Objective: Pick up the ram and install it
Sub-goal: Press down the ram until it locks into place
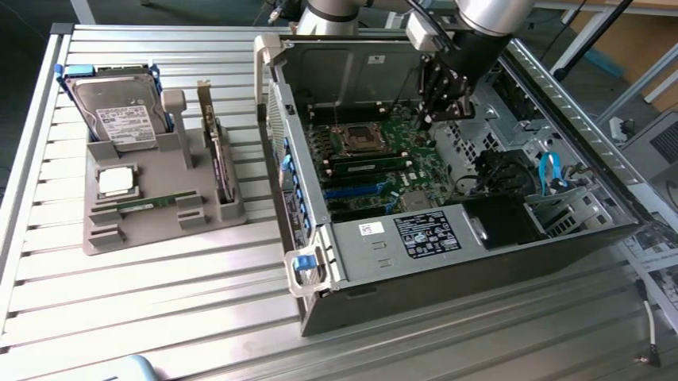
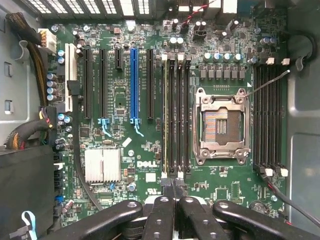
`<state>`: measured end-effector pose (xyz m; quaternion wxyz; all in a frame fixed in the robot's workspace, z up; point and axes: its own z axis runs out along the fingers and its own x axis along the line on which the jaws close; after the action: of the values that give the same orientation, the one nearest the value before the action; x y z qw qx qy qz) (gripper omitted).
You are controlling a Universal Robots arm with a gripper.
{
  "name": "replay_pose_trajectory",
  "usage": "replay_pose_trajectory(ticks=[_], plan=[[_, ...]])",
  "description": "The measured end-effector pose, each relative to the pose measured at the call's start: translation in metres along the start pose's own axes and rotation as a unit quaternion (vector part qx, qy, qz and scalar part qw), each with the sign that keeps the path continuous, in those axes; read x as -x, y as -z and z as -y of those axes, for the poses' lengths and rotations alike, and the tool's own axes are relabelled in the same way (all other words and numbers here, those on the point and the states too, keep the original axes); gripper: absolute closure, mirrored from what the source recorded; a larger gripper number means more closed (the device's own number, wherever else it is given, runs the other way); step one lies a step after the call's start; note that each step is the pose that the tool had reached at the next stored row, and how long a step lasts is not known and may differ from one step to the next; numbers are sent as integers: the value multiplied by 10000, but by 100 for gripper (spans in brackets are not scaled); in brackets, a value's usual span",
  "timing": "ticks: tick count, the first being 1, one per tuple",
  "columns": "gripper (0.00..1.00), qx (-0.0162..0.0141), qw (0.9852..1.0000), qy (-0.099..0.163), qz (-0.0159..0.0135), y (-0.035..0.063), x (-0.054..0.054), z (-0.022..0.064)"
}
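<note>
**Mia:** What is closest to us?

**Tom:** The shiny grey metal table with long ridges (image 1: 159, 317). The big open grey metal computer box (image 1: 445, 274) sits on it.

**Mia:** What is next to the box?

**Tom:** On the exterior view's left there is a flat grey plastic holder tray (image 1: 148, 232). Another thin green stick (image 1: 143, 203) lies in it. Behind that is a square silver chip (image 1: 114, 181). A tall dark card (image 1: 219, 155) stands on its edge. Farthest back is a boxy silver hard drive in a blue frame (image 1: 117, 111).

**Mia:** Where is the ram?

**Tom:** It is inside the box, on the big green circuit board (image 2: 120, 100). The thin green ram stick (image 2: 165, 115) stands on its edge in a long black slot. The square silver chip socket (image 2: 221, 125) is near it.

**Mia:** What about the pincer?

**Tom:** The black two-finger pincer (image 2: 173, 186) is squeezed tight and has nothing in it. Its tips are right by one end of the ram. I cannot tell if they touch it.

**Mia:** And way at the back?

**Tom:** The round silver-grey robot arm (image 1: 493, 12) goes up from the pincer.
</note>
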<state>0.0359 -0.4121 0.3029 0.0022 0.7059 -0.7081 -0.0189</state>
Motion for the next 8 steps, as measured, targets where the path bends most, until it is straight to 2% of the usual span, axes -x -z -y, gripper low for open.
replay_pose_trajectory(ticks=[8], plan=[[89,0,10000,0,0,-80,-2,4]])
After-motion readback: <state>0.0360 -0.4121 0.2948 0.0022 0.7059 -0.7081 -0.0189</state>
